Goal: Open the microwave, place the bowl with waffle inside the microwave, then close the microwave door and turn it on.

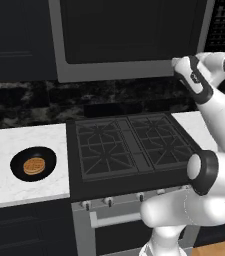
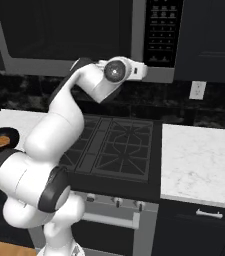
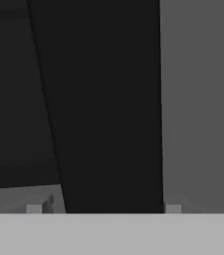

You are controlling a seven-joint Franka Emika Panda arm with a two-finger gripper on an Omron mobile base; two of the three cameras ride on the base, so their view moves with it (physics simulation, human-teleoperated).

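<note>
Door (image 1: 134, 37): shut. Gripper (image 3: 103, 209) at its 5 o'clock corner, fingers spread, empty. Risk: misses handle, slips off frame.

White marble counter (image 1: 29, 192) left of the stove (image 1: 129, 147) carries the black bowl (image 1: 33, 164) holding the waffle (image 1: 34, 165). Counter section (image 2: 199, 165) lies right of the stove.

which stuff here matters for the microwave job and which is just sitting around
For the job:
microwave
microwave door, shut
bowl on the left counter
waffle in the bowl
pincer, up at the door

Just there:
stove
wall outlet
right counter
</note>
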